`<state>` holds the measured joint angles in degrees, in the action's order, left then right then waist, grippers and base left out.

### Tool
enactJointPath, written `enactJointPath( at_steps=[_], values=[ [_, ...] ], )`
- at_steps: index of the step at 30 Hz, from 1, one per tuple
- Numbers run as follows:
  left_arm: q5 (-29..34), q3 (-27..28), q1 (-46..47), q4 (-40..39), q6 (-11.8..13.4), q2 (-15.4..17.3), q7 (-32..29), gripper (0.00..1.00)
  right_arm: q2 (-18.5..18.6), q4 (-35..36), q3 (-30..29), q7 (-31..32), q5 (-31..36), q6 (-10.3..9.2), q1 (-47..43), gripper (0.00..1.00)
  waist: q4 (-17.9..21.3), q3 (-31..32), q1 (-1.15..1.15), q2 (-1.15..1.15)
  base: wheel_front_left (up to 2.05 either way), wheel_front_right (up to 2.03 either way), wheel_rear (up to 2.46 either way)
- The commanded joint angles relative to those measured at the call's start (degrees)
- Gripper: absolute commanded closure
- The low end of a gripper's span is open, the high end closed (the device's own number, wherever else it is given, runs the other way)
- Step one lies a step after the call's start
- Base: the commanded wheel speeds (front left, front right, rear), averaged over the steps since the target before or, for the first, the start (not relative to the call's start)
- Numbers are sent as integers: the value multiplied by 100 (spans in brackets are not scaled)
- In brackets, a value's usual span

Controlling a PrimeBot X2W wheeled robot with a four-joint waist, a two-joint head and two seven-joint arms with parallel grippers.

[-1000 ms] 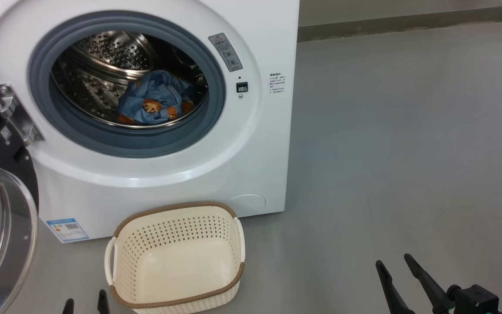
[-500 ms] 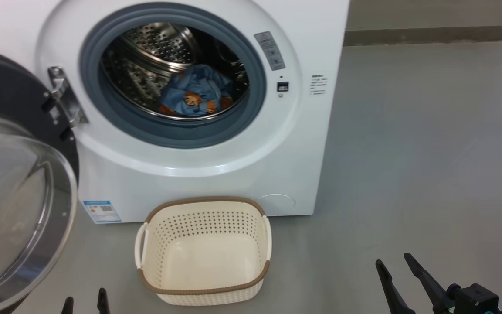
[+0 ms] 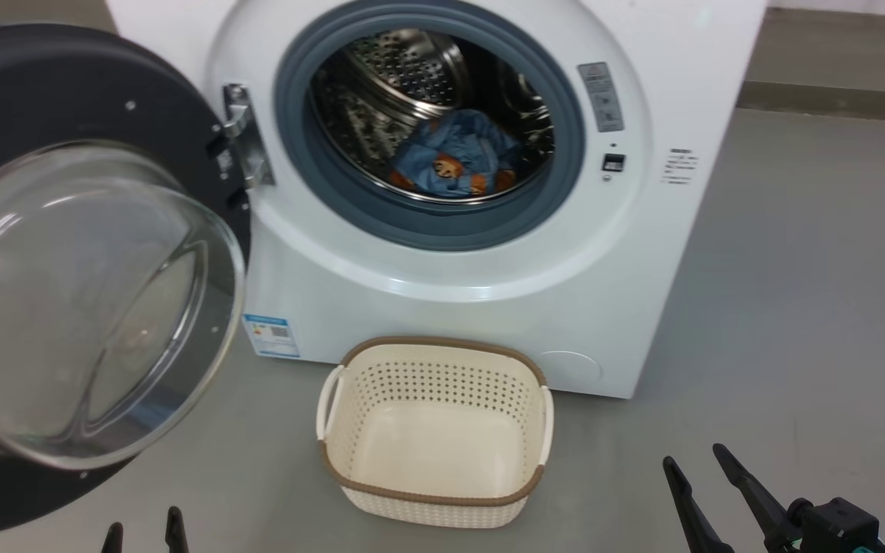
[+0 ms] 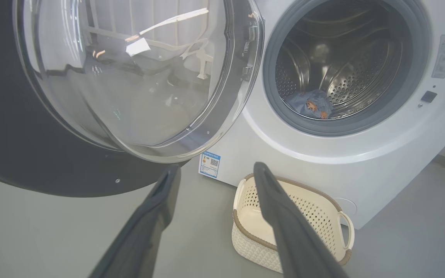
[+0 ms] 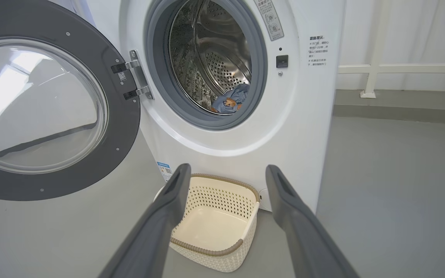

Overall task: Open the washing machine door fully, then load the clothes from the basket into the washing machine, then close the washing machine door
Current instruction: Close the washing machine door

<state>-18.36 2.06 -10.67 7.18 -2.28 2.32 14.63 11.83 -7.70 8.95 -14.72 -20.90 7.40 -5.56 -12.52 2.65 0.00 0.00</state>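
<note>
Looks 2 of 3 done — blue printed clothes (image 3: 454, 157) in white washing machine (image 3: 488, 307), cream perforated basket (image 3: 431, 513) empty, black-rimmed glass door (image 3: 66, 69) not closed yet; left gripper (image 3: 144, 526), right gripper (image 3: 692, 455) spread, empty.

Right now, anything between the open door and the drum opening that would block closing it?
Nothing visible. The clothes lie inside the drum, clear of the gasket. The basket stands on the floor below the gasket; whether the washing machine door would swing over it I cannot tell.
</note>
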Motion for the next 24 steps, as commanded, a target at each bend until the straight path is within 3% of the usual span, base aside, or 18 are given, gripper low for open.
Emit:
enactJointPath(
  at_steps=[1,24],
  values=[
    [84,195,89,-170,25,55,37,0,109,145,155,-28,29,9,251,0,-335,20,0,0,0,0,0],
    [135,251,63,-188,-7,55,37,0,66,126,216,-28,40,9,258,0,-1396,80,0,0,0,0,0]
  ],
)
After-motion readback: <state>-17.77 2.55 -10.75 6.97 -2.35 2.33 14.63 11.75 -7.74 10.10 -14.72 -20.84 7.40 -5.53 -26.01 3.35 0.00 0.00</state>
